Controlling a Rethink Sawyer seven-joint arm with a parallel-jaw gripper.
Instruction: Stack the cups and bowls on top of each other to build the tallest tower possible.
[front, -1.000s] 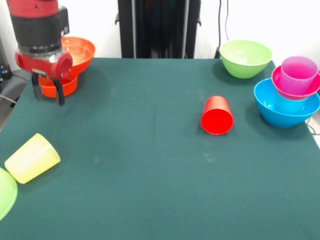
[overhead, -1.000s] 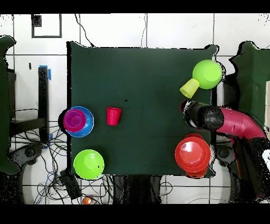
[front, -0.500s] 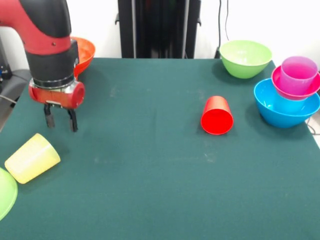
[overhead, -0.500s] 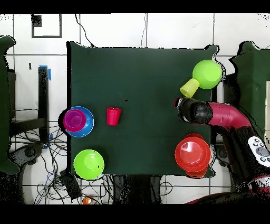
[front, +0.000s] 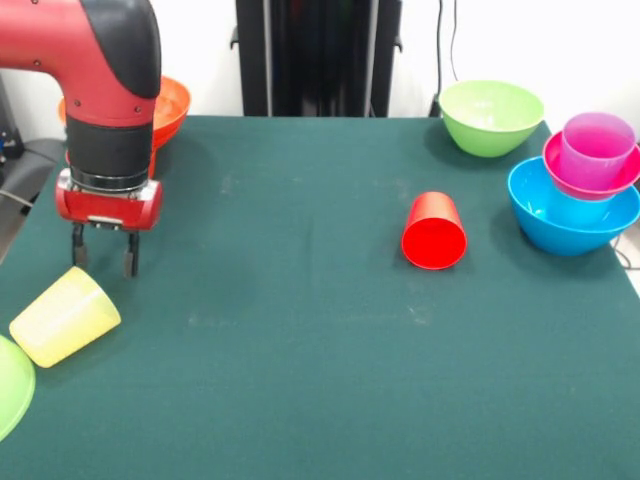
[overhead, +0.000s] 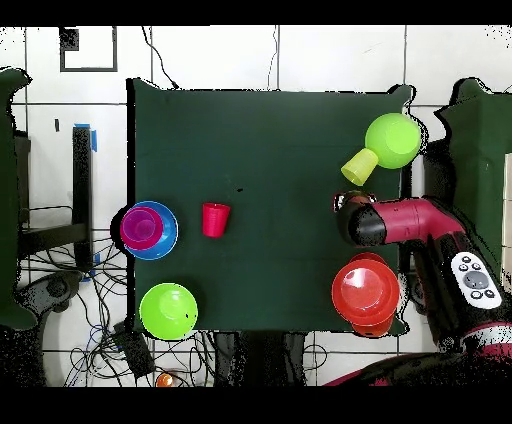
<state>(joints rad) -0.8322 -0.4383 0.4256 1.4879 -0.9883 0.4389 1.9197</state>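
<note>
My gripper (front: 103, 264) hangs open and empty just above the cloth, a little behind a yellow cup (front: 65, 315) that lies on its side. A lime green bowl (front: 10, 388) touches that cup at the front left edge; overhead the same cup (overhead: 358, 166) and bowl (overhead: 392, 139) sit together. A red cup (front: 434, 232) lies on its side mid-table. At the right a blue bowl (front: 572, 222) holds a magenta bowl (front: 628, 172) with a purple cup (front: 597, 148) inside. A second lime green bowl (front: 491, 116) stands behind them.
An orange bowl (front: 172, 105) shows behind my arm at the back left corner; overhead the orange bowl (overhead: 365, 290) rests on another orange bowl. Table edges are close to the yellow cup and the blue bowl.
My gripper has come almost straight down near the yellow cup, closer to the cloth. The cups and bowls have not moved.
</note>
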